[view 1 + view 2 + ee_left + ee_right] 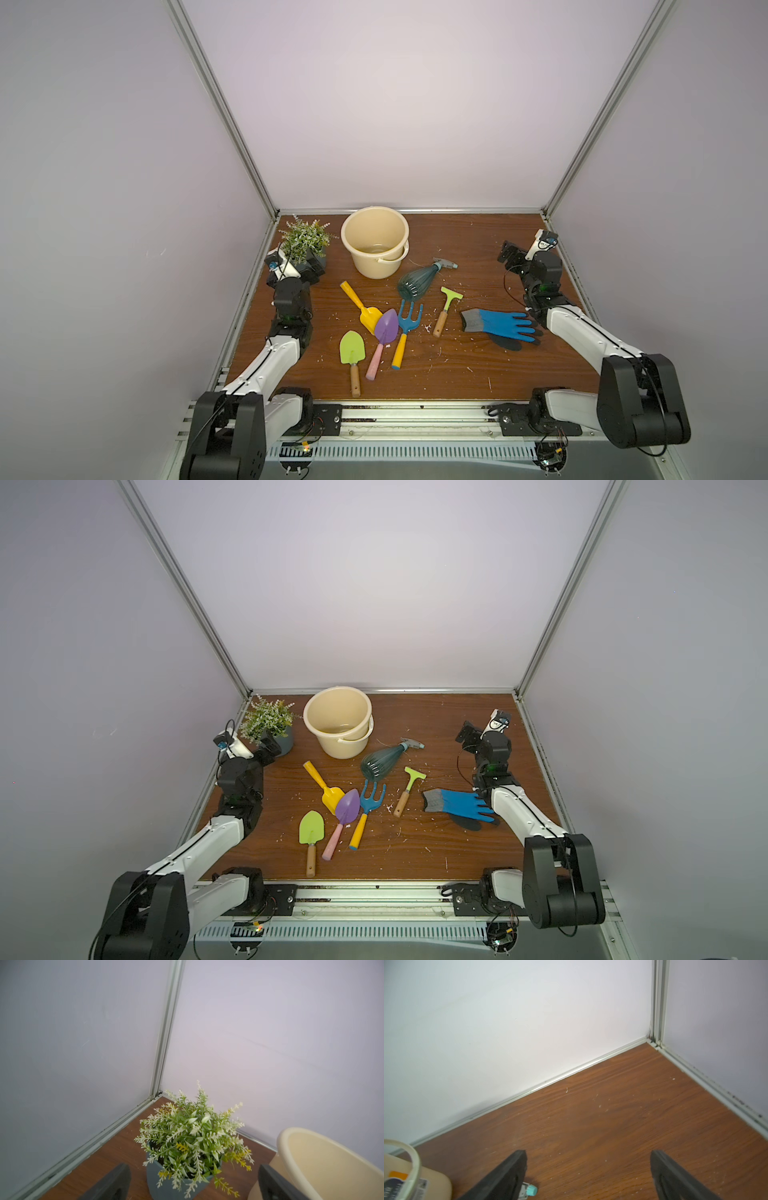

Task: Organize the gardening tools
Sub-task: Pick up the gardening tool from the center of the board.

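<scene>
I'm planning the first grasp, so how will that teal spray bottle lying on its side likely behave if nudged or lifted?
The teal spray bottle lies on its side with a round, bulbous body, so a sideways nudge would probably roll it. It looks translucent and thin-walled, so likely light. Its tapering shape may slip in a pinch.

Brown wood-grain table [457, 374], matt, dusted with pale crumbs. Cream plastic bucket [374, 268], smooth with soft shine. Translucent teal plastic spray bottle [415, 283], ribbed. Glossy lime-green trowel [352, 353] and hoe [444, 311] on bare wooden handles. Blue rubbery glove [503, 324] with grey knitted cuff.
</scene>
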You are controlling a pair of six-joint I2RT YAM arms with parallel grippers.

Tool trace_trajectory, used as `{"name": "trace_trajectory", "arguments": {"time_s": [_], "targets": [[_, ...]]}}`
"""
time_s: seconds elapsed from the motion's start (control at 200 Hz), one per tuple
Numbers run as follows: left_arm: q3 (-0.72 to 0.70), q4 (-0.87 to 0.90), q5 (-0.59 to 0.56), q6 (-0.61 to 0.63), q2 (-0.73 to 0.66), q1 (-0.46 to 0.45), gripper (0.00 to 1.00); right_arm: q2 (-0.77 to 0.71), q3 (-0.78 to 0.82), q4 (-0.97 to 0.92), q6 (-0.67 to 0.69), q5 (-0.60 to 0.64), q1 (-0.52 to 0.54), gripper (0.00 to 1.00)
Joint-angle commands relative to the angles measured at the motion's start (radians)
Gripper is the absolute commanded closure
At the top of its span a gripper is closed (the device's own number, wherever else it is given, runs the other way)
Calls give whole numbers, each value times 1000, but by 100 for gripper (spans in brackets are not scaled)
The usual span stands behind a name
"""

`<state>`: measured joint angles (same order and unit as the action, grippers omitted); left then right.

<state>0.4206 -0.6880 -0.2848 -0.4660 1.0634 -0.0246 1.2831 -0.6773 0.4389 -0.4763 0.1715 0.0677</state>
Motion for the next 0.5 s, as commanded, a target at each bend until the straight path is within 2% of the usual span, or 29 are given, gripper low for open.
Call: {"name": "trace_trajectory", "arguments": {"time_s": [0.0,0.155,0.265,0.355,0.495], "targets": [[31,240,159,-194,-41,25,0,33,-50,-141,-196,-235,-34,1],[88,375,284,-152,-58,22,1,62,-58,-98,-200,-430,-34,9],[105,447,294,-134,-90,-29,0,79,-90,-157,-199,-483,-27,12],[79,443,228,-145,-147,-84,0,78,-99,-191,-199,-506,-17,12],[135,541,310,-159,-134,-103,1,102,-122,-247,-202,-546,5,12]]}}
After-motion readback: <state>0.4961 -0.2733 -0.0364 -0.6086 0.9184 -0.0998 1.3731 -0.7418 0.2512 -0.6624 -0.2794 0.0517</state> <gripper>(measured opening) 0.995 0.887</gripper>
